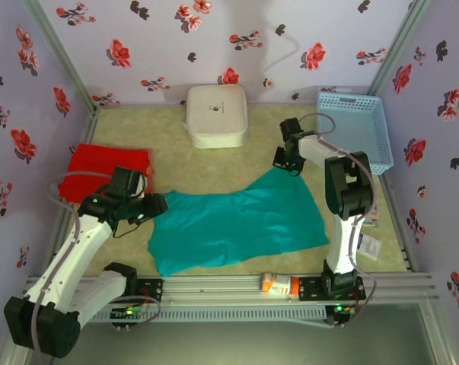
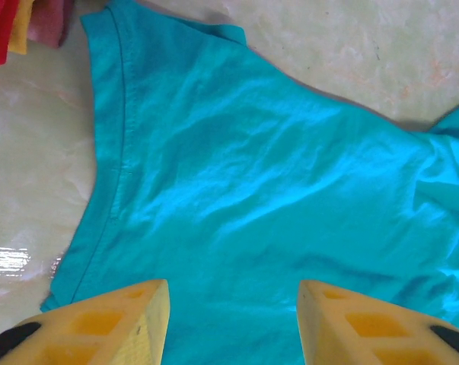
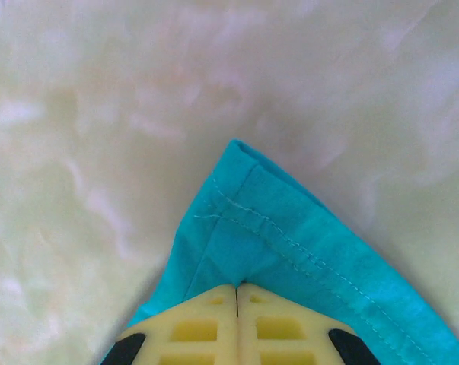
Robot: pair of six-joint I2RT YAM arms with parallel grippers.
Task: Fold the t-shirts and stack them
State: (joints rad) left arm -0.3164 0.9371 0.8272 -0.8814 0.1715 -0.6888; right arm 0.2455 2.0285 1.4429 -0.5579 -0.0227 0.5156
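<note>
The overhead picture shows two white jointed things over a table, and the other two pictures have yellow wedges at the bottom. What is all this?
Those are two robot arms, the left arm and the right arm, bolted at the near edge of the table. The overhead picture comes from a fixed camera above and behind them. The other two come from a small camera on each wrist, so the yellow wedges are each arm's own pincer fingers. On the table lie a spread-out teal t-shirt, a red t-shirt at the left, and a white box and a light-blue basket at the back. The right pincer is shut on a stitched corner of the teal t-shirt. The left pincer is open over its other side.
</note>
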